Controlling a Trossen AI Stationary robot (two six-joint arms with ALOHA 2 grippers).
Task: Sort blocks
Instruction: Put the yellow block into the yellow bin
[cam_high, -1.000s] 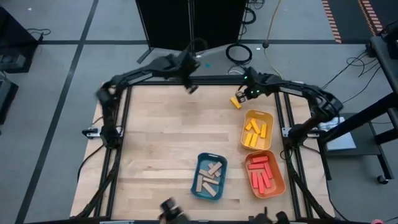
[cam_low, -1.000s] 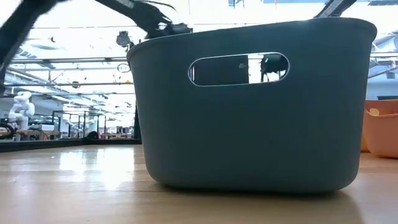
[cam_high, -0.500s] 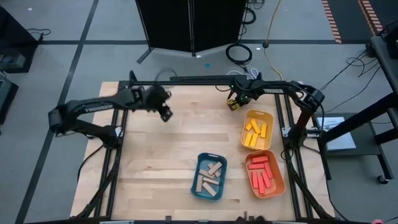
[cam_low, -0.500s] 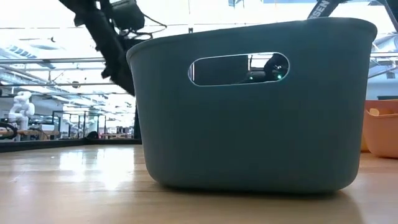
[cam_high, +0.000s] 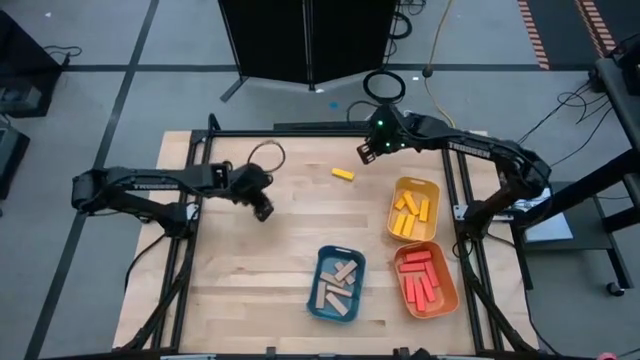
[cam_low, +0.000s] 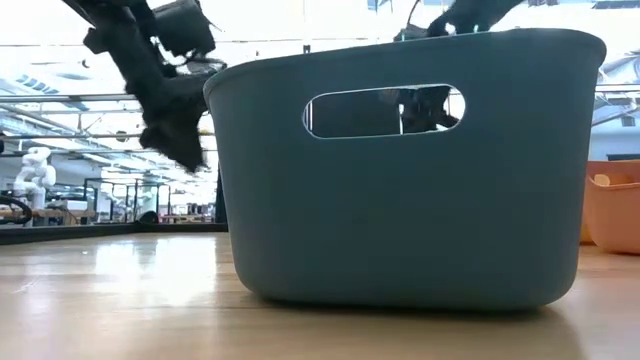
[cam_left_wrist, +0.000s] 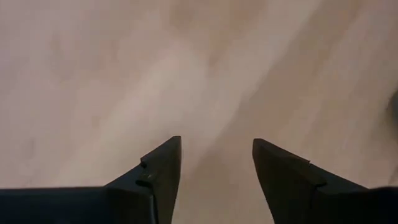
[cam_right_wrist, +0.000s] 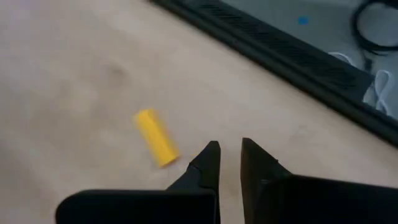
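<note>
1. The right gripper (cam_high: 366, 155) hangs over the far edge of the table (cam_high: 260, 270). Its fingers are drawn close with only a thin gap between the tips, and they hold nothing.
2. The loose yellow block (cam_high: 343, 174) lies flat on the bare wood near the gripper, at about 8 o'clock from it in the high view. Its long axis runs roughly 10 to 4 o'clock.
3. The right arm is clearly the nearer one. The left gripper (cam_high: 264, 210) sits well apart, at about 8 o'clock from the block, its fingers half spread and empty.
4. The yellow tray (cam_high: 432, 186) lies at about 4 o'clock from the block, with the orange tray (cam_high: 449, 297) and the blue tray (cam_high: 322, 258) nearer the front.
5. In the low view the blue tray blocks the block entirely. The left wrist view shows just a sliver of the blue tray at its right edge; the right wrist view shows no tray.
</note>
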